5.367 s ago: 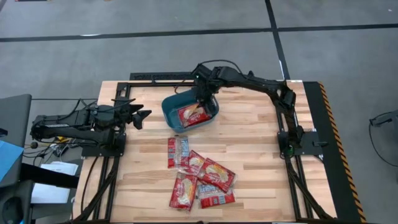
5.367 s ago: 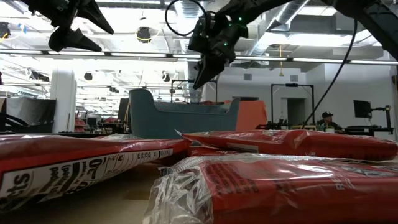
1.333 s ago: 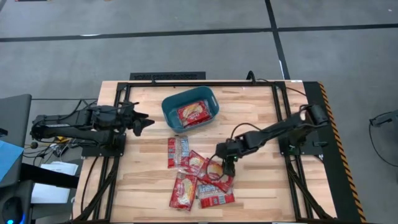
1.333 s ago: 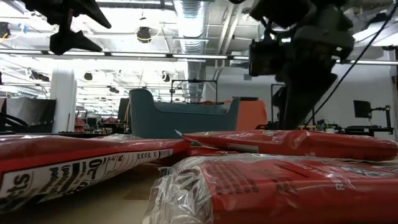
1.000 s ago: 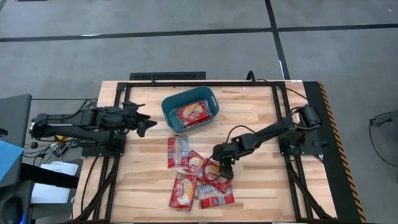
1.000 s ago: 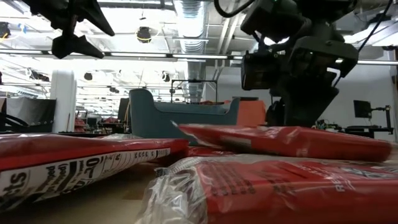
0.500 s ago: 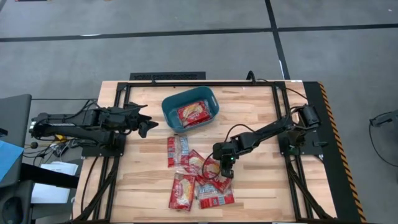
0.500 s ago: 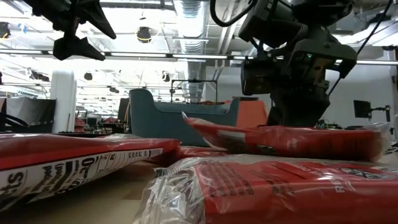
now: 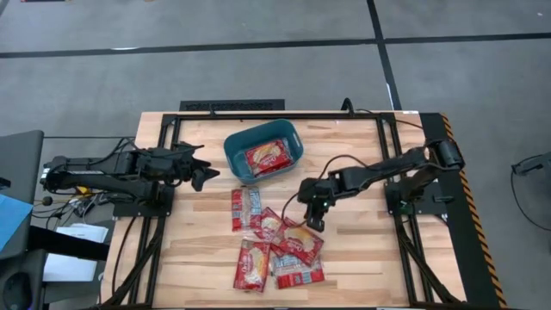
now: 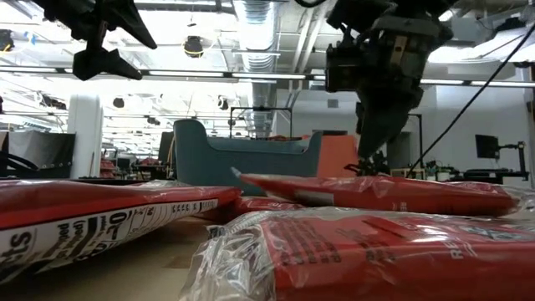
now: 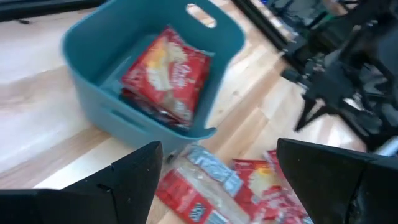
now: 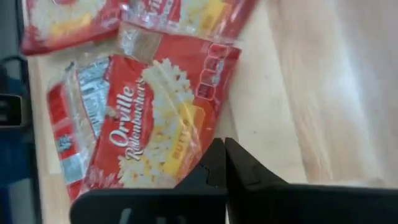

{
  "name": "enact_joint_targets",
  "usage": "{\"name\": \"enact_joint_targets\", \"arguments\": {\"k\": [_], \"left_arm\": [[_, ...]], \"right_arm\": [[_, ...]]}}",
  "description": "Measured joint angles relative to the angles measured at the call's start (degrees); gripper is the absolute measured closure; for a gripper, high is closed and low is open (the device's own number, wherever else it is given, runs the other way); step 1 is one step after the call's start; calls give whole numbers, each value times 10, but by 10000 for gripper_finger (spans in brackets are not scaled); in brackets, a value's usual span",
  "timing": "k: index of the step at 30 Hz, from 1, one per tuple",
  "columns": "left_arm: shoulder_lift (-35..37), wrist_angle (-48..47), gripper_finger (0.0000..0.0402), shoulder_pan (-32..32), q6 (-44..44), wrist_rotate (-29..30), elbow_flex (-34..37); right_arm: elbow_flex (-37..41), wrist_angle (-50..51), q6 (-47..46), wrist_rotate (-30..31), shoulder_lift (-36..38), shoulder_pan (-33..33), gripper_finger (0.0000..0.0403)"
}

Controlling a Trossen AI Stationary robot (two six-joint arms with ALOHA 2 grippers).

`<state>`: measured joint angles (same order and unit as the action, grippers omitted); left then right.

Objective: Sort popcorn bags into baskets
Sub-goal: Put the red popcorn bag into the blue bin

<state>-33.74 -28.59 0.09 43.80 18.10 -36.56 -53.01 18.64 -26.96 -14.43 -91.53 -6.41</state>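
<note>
Right gripper (image 9: 315,219), fingers pressed together on nothing, is held just above the popcorn bags (image 9: 277,244) heaped on the counter (image 9: 362,250). At least two bags are seen inside the teal basket (image 9: 237,155). Left gripper (image 9: 200,176), fingers spread, is held beside the basket.

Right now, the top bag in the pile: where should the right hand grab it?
Probably the short end of the top popcorn bag beside the right hand, coming straight down: it lies flat over other bags, and that end borders bare table.
</note>
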Motion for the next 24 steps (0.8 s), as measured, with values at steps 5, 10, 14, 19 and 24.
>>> {"name": "enact_joint_targets", "arguments": {"k": [5,10,14,19,24], "left_arm": [[-6,32,98,0,4,-47,0],[-21,50,98,0,-2,-70,0],[-37,65,98,0,-13,-70,0],[-55,72,98,0,-13,-75,0],[-71,76,98,0,-25,-93,0]], "right_arm": [[0,43,-74,-49,40,-24,326],[0,66,-232,14,51,-121,208],[-1,76,-441,137,44,-207,141],[0,78,-692,246,18,-284,123],[0,36,-826,304,-28,-325,122]]}}
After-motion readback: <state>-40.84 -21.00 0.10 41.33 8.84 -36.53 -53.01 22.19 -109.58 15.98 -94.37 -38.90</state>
